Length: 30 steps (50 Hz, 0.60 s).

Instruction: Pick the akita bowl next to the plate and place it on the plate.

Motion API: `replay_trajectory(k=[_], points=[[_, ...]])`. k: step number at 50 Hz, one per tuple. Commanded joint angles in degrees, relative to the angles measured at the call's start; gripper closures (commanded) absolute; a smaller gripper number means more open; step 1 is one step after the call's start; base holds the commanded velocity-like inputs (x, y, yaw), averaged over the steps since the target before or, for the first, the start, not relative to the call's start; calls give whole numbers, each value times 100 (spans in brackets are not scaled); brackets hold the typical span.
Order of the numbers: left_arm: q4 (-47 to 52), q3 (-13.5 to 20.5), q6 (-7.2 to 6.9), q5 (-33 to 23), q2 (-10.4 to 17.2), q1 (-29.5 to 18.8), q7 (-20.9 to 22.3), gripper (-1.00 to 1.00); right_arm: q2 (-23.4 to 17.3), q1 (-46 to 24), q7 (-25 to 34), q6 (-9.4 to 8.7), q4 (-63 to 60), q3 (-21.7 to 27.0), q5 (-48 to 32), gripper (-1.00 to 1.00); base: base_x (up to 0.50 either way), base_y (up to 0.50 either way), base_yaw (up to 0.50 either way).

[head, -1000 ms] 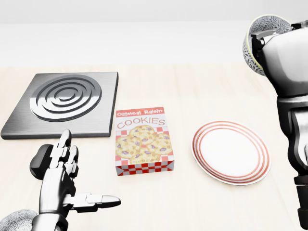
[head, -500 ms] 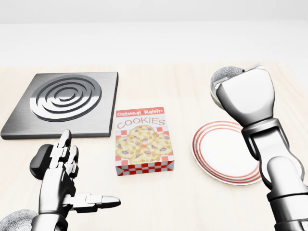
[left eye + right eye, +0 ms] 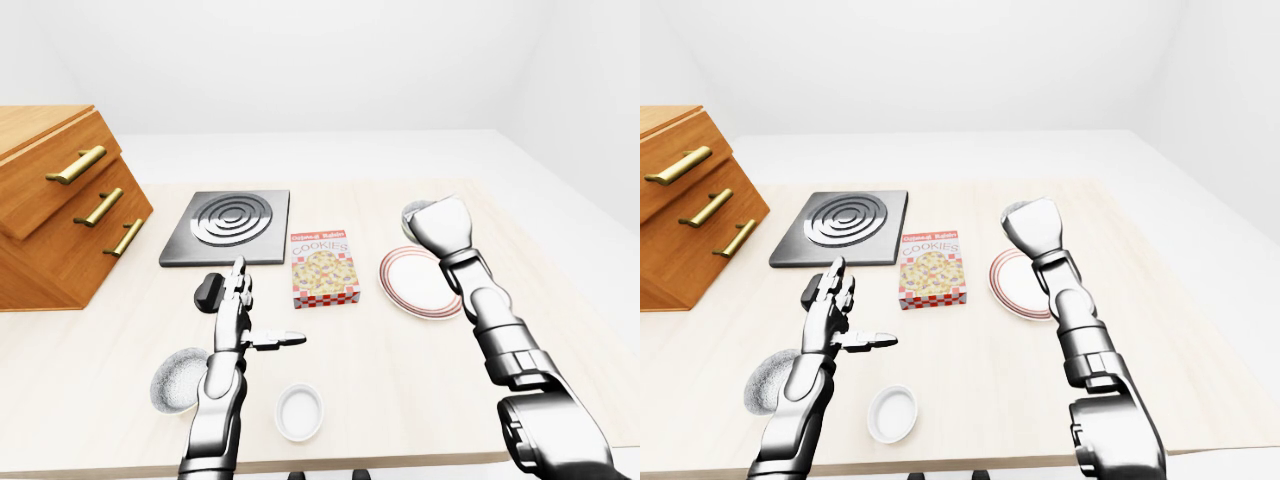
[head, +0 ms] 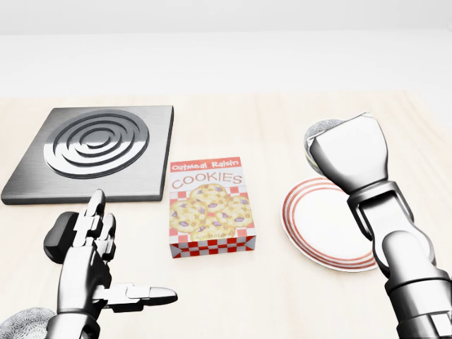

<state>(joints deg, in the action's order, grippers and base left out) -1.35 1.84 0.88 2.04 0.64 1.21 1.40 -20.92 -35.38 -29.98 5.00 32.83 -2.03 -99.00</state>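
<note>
The right hand (image 4: 351, 159) has swung in from the head view's top right corner and come lower, carrying the akita bowl (image 4: 321, 131), which now hangs tilted over the top edge of the plate (image 4: 311, 226), not yet set down. Its fingers are hidden behind the back of the hand, but they grip the bowl's rim. The left hand (image 4: 88, 258) has not moved, its fingers spread and empty, left of the cookie box (image 4: 210, 205).

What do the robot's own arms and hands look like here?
Both arms are white, in rounded segments with black joints. The left robot hand has three slim segmented fingers. The right robot hand shows a smooth pale, blocky casing. No cables or markings.
</note>
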Motion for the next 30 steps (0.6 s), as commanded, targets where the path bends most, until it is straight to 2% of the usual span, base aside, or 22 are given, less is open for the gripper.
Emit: replay_trajectory(k=[1, 5, 9, 10, 13, 15, 17, 24, 30], points=[[30, -10, -37, -7, -4, -5, -11, -100, -82, -261, -2, 0, 849, -72, -69, 100, 0, 0, 0], [-25, -3, 0, -5, 0, -19, -8, -100, -73, -258, -2, 0, 1107, -120, -33, 100, 0, 0, 0], [19, -6, -34, -8, -2, -9, -16, -100, -54, -294, -2, 0, 1459, -218, -109, 100, 0, 0, 0], [-74, 0, 42, -7, -3, -22, -11, -100, -61, -306, -2, 0, 1554, -230, -122, 100, 0, 0, 0], [-145, 5, 102, -4, 1, -32, -3, -100, -73, -328, -2, 0, 1622, -242, -111, 100, 0, 0, 0], [-58, 2, 27, -2, 3, -21, -10, -100, -79, -359, -2, 0, 1744, -257, -121, 100, 0, 0, 0], [-103, 10, 62, 3, 6, -29, -2, -100, -79, -335, -2, 0, 1768, -262, -91, 100, 0, 0, 0], [24, -6, -33, -3, -1, 3, -12, -100, -98, -305, -2, 0, 1820, -286, -78, 100, 0, 0, 0], [-30, 3, 7, 1, 2, -11, -4, -100, -116, -400, -2, 0, 2043, -274, -20, 100, 0, 0, 0]])
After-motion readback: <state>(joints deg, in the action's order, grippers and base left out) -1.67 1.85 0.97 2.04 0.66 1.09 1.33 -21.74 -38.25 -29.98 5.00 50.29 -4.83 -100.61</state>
